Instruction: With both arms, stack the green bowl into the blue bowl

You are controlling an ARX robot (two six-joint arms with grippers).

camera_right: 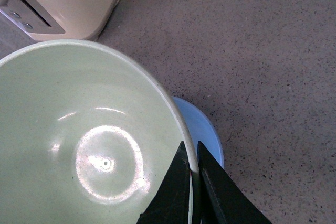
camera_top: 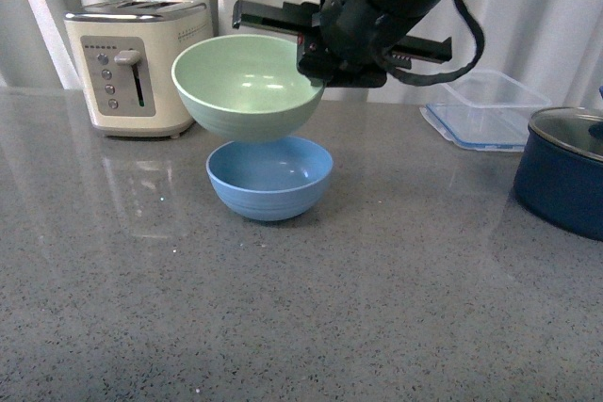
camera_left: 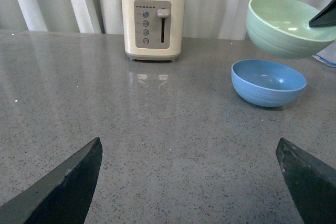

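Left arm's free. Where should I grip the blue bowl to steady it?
Probably the thin near rim, approached from the left, one finger inside: the blue bowl sits upright and open, while the green bowl, in the right end effector, hangs above it.

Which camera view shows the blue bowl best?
The left wrist view: the blue bowl shows whole, with nothing covering it. The front view has the green bowl overlapping its rim; the right wrist view shows only a sliver.

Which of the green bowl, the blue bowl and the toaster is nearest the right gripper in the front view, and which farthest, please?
1. Green bowl: pinched at its rim by the right gripper.
2. Blue bowl: on the counter, just below.
3. Toaster: farther off, back left.
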